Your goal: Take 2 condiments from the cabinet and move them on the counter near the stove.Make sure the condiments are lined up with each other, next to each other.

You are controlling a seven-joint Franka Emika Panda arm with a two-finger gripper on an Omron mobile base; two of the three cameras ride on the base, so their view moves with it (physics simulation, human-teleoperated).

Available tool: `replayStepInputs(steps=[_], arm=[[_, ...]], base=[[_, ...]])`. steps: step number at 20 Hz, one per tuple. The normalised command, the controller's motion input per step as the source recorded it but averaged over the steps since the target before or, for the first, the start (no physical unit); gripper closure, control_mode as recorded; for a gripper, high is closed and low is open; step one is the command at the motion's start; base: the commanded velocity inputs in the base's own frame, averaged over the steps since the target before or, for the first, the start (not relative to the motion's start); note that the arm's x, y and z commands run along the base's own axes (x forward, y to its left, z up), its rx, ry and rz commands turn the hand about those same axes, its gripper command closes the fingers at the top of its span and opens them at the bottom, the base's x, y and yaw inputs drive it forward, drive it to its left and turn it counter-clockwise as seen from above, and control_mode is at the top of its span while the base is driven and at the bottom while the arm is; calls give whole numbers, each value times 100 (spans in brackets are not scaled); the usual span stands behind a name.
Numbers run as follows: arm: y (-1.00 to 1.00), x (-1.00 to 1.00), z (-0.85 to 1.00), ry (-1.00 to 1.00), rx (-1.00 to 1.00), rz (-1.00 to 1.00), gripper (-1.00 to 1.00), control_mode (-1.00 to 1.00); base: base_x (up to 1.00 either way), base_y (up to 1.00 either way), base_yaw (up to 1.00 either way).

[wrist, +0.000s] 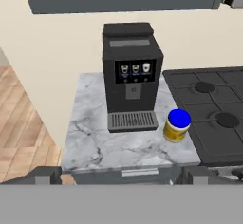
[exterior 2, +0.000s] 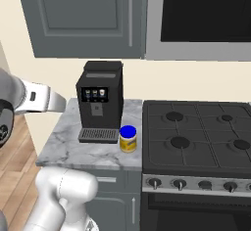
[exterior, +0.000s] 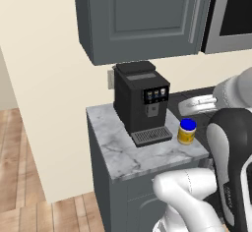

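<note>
Gripper: I see both tips spread wide at the bottom of the hand view, gripping nothing.
Counter: narrow marble top beside the stove.
Yellow jar: upright on the counter's stove-side edge, just beside the coffee machine; I judge it light, rigid and smooth-walled, best pinched across the body below the blue lid.
Cabinet: door closed; bottle unseen.
</note>
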Motion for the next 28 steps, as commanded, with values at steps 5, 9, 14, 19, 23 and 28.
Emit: replayStepInputs(steps=[5,9,14,19,23,28], arm=[[13,0,0,-10,4,6,-100,-100],[13,0,0,-3,0,0,-100,-100],[0,0,0,0,0,0,-100,-100],[0,0,0,0,0,0,-100,-100],[0,0,0,0,0,0,-100,100],[0,0,0,0,0,0,-100,100]], base=[[0,0,0],[0,0,0],[0,0,0],[0,0,0],[-9,0,0],[-55,-21,-1]])
